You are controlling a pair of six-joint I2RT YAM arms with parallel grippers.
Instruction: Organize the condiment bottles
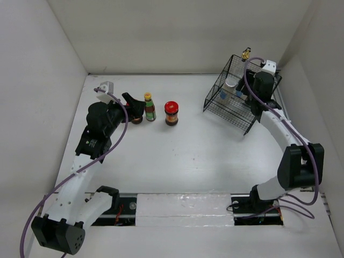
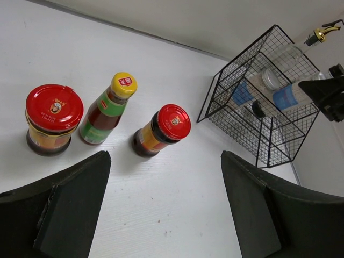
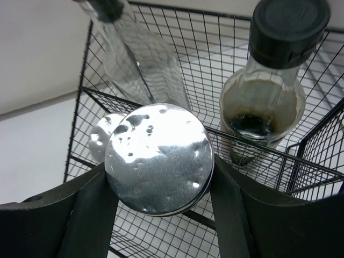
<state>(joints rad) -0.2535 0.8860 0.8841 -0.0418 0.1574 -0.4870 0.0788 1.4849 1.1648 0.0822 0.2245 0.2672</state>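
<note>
The right pincer (image 3: 159,174) pinches a silver-lidded shaker (image 3: 158,156) – the perforated metal lid fills the gap between its two black fingers. It holds the shaker inside the black wire basket (image 1: 214,95), which sits in the far right corner of the white worktop (image 1: 193,156). The shaker is lifted clear of the basket floor.

Sharing the basket are three more things:
- A second silver-lidded shaker with a blue label (image 3: 101,134) stands just beside the held one.
- A clear glass bottle with a gold pourer (image 1: 246,53) rises past the far rim.
- A clear glass bottle with a black cap (image 3: 279,70) stands upright to the right.

The left pincer (image 2: 164,161) is spread with nothing between its fingers. It hovers over the far left part of the worktop. Beyond it is a row near the far edge, each thing apart from the next:
- a red-lidded dark glass jar (image 2: 54,118)
- a yellow-capped bottle with a green-and-red label (image 2: 107,110)
- a second red-lidded jar (image 2: 161,130)

A broad stretch of worktop lies between this row and the basket – and another runs from the row to the near edge.
</note>
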